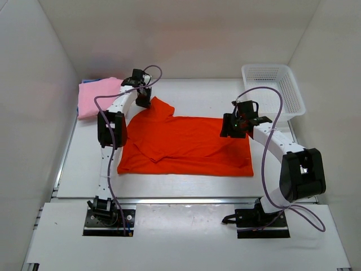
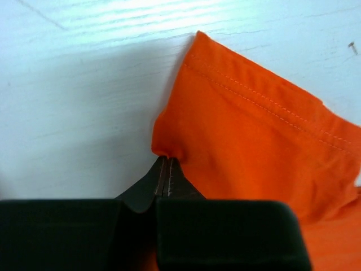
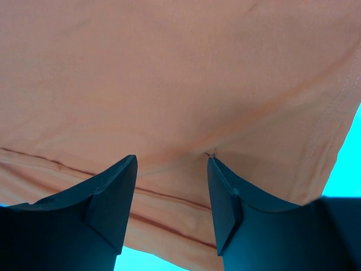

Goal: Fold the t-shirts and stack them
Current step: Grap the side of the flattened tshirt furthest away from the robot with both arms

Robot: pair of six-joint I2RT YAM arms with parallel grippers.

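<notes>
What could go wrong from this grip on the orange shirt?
1. The left gripper pinches only a small tuck at the edge of the orange-red t-shirt, right at its fingertips; it could slip out when lifted.
2. The right gripper is open over the cloth and holds nothing; a pull by the left alone would likely skew or bunch the shirt.

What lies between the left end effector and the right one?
The orange-red t-shirt: in the top view its cloth spans from the left end effector, pinching its edge, to the right end effector.
</notes>
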